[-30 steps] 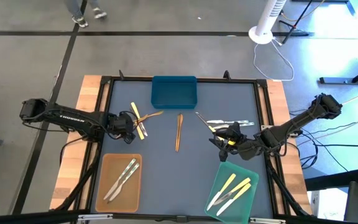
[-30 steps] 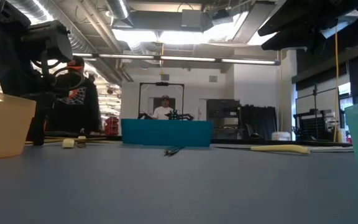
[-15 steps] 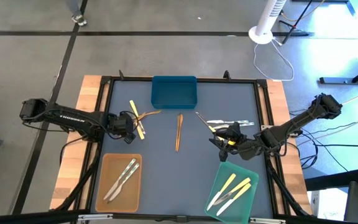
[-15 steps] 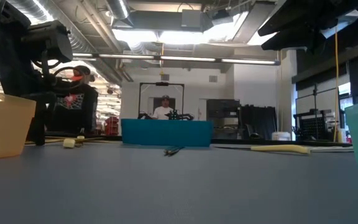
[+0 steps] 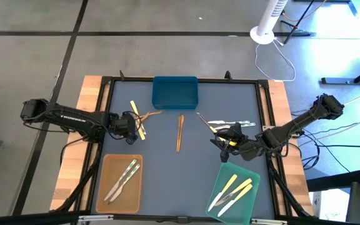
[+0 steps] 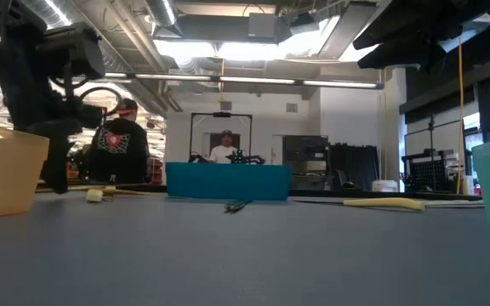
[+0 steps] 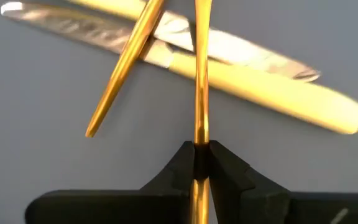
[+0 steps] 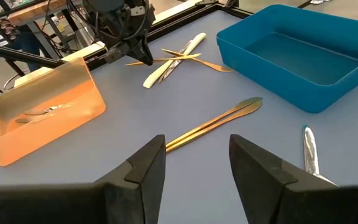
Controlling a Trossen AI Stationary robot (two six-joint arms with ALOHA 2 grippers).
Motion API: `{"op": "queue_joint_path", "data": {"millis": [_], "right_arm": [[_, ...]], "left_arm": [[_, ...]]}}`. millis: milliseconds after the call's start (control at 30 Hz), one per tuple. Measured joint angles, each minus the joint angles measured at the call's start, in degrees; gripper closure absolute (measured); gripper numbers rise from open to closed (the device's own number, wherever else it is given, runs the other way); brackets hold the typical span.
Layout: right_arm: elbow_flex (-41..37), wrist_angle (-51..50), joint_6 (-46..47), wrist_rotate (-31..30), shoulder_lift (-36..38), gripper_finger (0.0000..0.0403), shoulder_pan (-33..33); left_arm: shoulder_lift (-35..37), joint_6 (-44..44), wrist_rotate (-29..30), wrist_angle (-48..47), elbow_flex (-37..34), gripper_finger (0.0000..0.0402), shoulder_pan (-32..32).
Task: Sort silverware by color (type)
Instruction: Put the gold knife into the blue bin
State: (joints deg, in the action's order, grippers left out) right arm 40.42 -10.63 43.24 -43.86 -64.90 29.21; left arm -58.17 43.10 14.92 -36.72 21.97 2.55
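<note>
Near the table's left side, the left gripper (image 7: 199,163) pinches a thin glossy gold utensil (image 7: 199,74) crossing a flat pale yellow knife (image 7: 260,93). The right gripper (image 8: 194,163) hovers, fingers spread, above bare grey tabletop (image 8: 135,118) beside the green tray (image 8: 303,59).

grey concrete floor (image 5: 167,50), white fan base (image 5: 262,34), bright ceiling lights (image 6: 228,51), person in black (image 6: 124,140) behind table

White lettering runs along the left arm (image 5: 67,115) in the overhead view, too small to read for certain. A person's dark shirt (image 6: 117,144) carries a printed design, illegible. No other text is readable.
</note>
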Motion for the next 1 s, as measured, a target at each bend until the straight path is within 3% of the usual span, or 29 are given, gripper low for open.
{"op": "queue_joint_path", "data": {"millis": [667, 867, 1000], "right_arm": [[0.00, -0.07, -0.02, 0.00, 0.00, 0.0240, 0.01], [0.00, -0.07, -0.02, 0.00, 0.00, 0.0239, 0.00], [0.00, -0.04, -0.02, 0.00, 0.00, 0.0239, 0.01]], "left_arm": [[0.07, -7.71, -5.83, 0.05, 12.30, 0.0378, 0.00], [0.09, -12.01, -0.03, 2.34, 19.21, 0.0378, 0.00], [0.09, -19.09, 5.00, 12.52, 21.39, 0.0379, 0.12]]}}
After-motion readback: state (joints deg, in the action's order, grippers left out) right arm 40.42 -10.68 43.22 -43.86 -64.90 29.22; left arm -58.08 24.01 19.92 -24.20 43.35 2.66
